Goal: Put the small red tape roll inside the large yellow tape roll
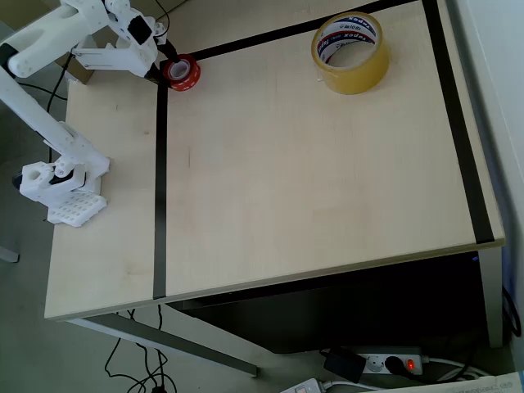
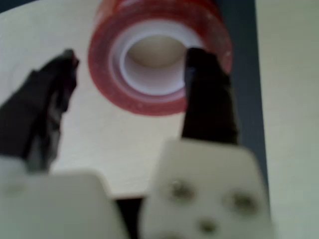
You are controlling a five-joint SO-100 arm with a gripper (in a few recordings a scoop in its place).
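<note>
The tool [image 2: 130, 67] stands part open in the wrist view, holding nothing: one black finger [image 2: 42, 107] is off to the left of the small red tape roll [image 2: 158, 55], clear of its outer wall, while the other finger [image 2: 207, 94] comes in front of the roll's right rim, its tip about over the pale inner core. Whether that finger touches the roll cannot be told, since the picture is blurred. The roll lies flat on the tabletop [image 2: 99, 144], hole up, with a dark tape stripe [image 2: 246, 89] running under its right side.

In the overhead view the tool [image 1: 164, 61] sits at the end of the white arm [image 1: 49, 41], right at the small red tape roll [image 1: 182, 72], near the far left corner of the tabletop [image 1: 311, 188], where two black stripes [image 1: 160, 188] meet. The large yellow tape roll [image 1: 350, 53] lies flat well apart to the right, near the far edge, its printed white core facing up.
</note>
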